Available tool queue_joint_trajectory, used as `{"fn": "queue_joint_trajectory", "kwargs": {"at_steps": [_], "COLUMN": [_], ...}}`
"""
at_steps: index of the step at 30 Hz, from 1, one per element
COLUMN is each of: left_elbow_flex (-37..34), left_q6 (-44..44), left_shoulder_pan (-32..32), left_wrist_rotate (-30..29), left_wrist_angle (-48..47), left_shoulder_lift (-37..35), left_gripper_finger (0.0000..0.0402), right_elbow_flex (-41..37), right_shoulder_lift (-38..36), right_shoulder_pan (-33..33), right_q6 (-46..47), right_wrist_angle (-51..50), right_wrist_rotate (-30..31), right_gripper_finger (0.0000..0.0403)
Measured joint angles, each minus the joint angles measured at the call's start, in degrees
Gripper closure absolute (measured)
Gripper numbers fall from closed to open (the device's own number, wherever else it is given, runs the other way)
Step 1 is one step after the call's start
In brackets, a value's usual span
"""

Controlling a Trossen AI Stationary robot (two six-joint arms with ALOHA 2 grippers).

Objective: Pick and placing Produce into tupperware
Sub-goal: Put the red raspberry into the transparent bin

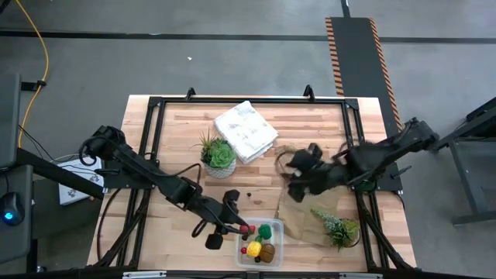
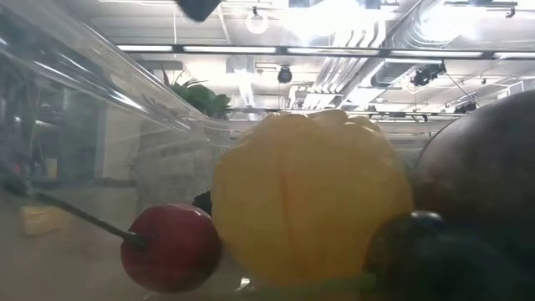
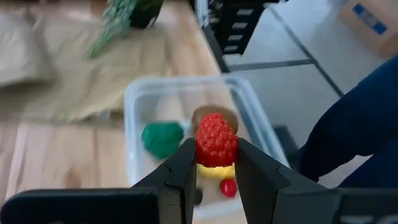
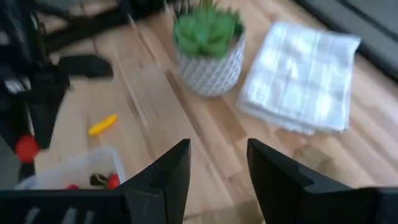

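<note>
The clear tupperware (image 1: 280,232) stands at the table's near edge and holds a green piece (image 3: 163,137), a brown ball (image 3: 214,114), a yellow lemon (image 2: 309,201) and a red cherry (image 2: 171,247). My left gripper (image 3: 216,163) hangs over its left rim, shut on a red raspberry (image 3: 216,140). A yellow stick (image 4: 102,124) lies on the wood left of the box. My right gripper (image 4: 217,168) stands open and holds nothing, raised over the brown paper bag (image 1: 298,213). My left gripper pinches the red raspberry by its two opposite sides (image 3: 200,149) between the free ends of its two fingers. The fingers slant down from the table's left. The berry is lifted clear, right above the tupperware's inside.
A potted succulent (image 1: 218,157) and a folded white cloth (image 1: 245,130) sit at the far middle. A second succulent (image 1: 341,229) lies on the brown bag at the right. One small dark berry lies on the wood beyond the box. A black frame (image 1: 155,105) rims the table.
</note>
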Motion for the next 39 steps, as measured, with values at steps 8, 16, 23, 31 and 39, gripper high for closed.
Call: {"fn": "queue_joint_trajectory", "kwargs": {"at_steps": [8,16,23,31,39], "left_elbow_flex": [2.23,2.32,8.52,22.27,27.75], "left_q6": [1.48,1.39,2.32,6.59,8.30], "left_shoulder_pan": [2.52,7.98,8.09,8.23,7.94], "left_wrist_rotate": [1.98,7.60,8.54,9.00,11.18], "left_wrist_angle": [-2.73,-2.33,-10.30,-24.30,-32.22], "left_shoulder_lift": [0.62,0.62,2.79,11.12,17.08], "left_gripper_finger": [0.0320,0.0320,0.0320,0.0321,0.0321], "right_elbow_flex": [0.00,0.00,-0.02,-0.04,-0.04], "right_shoulder_lift": [-10.52,-13.52,-13.21,-13.28,-13.28], "right_shoulder_pan": [2.04,3.48,3.48,3.48,3.46], "right_q6": [-2.83,-2.42,-0.40,-0.79,-0.21], "right_wrist_angle": [-0.36,-2.83,-6.57,-7.15,-8.99], "right_wrist_rotate": [1.06,4.14,4.52,5.41,5.39], "right_gripper_finger": [0.0254,0.0254,0.0254,0.0254,0.0254]}}
